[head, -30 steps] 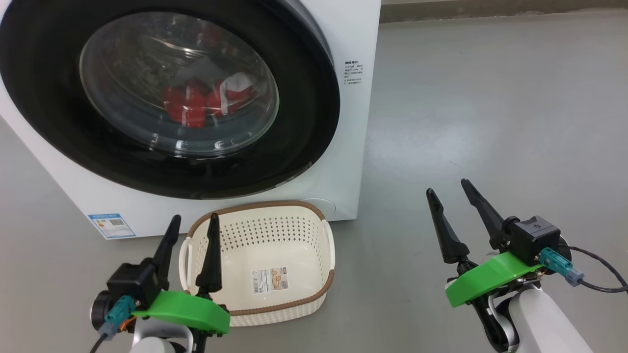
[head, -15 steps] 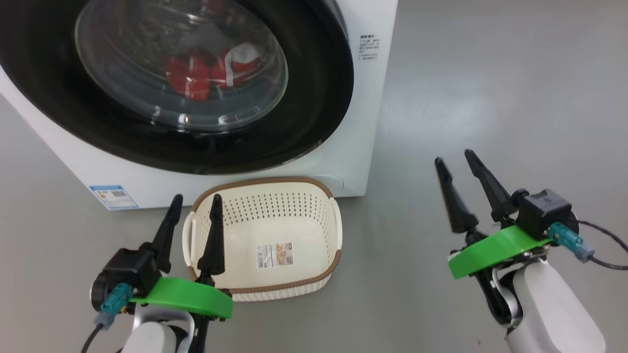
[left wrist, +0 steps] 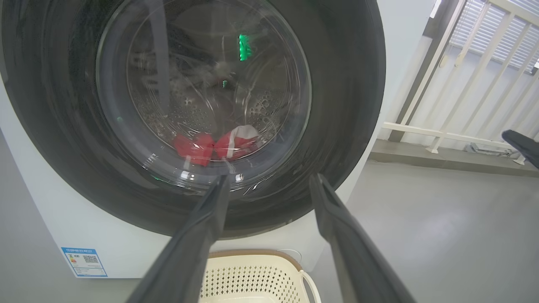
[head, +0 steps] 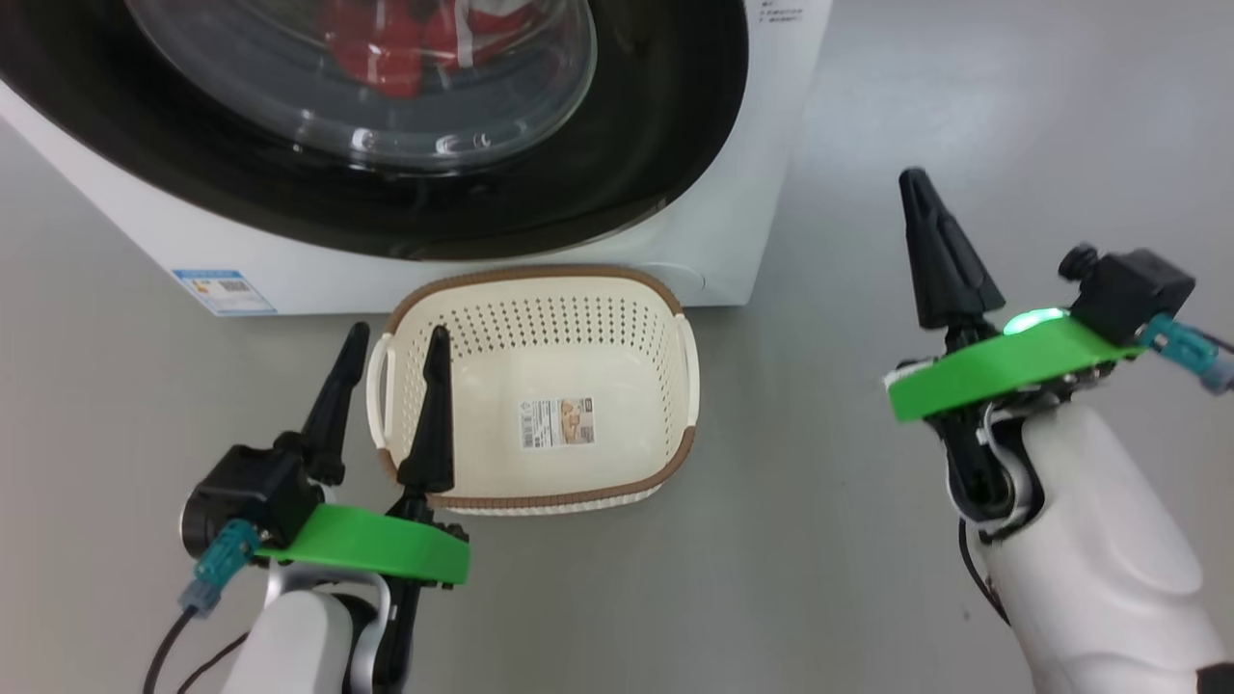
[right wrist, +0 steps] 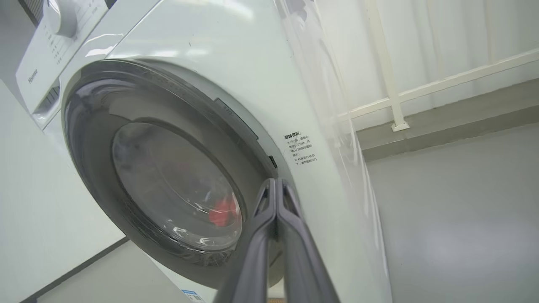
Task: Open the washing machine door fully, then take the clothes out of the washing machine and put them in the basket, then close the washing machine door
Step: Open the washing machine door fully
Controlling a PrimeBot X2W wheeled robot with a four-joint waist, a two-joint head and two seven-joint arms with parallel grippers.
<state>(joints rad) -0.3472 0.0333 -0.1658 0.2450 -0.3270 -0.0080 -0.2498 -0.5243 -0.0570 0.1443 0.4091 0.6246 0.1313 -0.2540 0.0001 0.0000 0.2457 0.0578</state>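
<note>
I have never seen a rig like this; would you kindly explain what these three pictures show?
It is a wheeled robot with two arms. One picture comes from its head camera, looking down; the other two come from a camera on each wrist. On the grey floor stands a white front-loading washing machine, its round black-rimmed glass door closed, red clothes behind the glass. Before it sits an empty cream perforated plastic basket. The left gripper is open, the right gripper shut; neither holds anything.

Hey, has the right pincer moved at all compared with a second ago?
Yes. Though the camera shifted too, the right pincer has reached farther forward, up the head view, alongside the washing machine and beyond its lower front corner, and it has shut.
</note>
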